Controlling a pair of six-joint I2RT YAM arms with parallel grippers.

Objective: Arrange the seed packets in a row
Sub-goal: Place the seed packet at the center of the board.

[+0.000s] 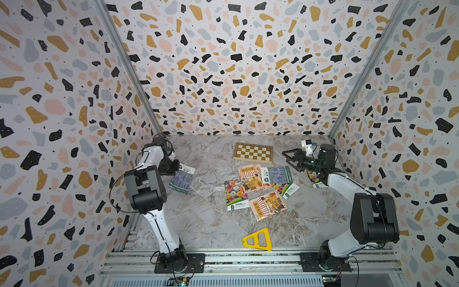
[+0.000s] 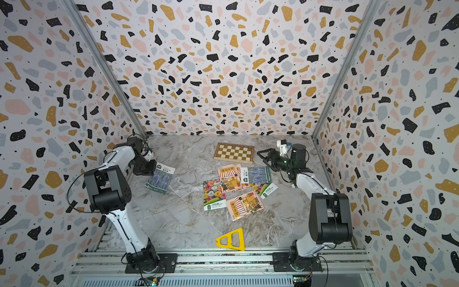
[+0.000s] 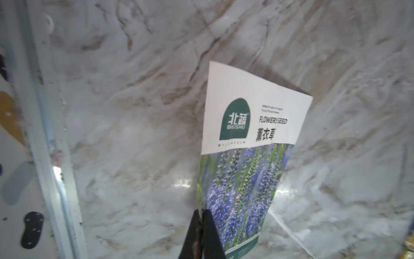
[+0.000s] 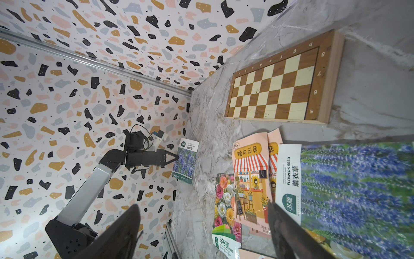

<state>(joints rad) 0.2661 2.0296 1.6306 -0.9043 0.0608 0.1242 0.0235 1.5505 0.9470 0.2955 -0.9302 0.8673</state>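
Purple lavender packet (image 3: 246, 157) edge pinched in left gripper (image 3: 201, 213); right gripper (image 1: 289, 160) spread, empty.

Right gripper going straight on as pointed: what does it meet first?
Likely the lavender packet in the left gripper, across the table; the right gripper seems to pass above the pile, height unclear.

Wide jaws; seed packets (image 4: 251, 179) overlap near chessboard (image 4: 275, 87).

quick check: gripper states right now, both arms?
Left gripper: closed, holding a lavender packet by its edge.
Right gripper: open, holding nothing.
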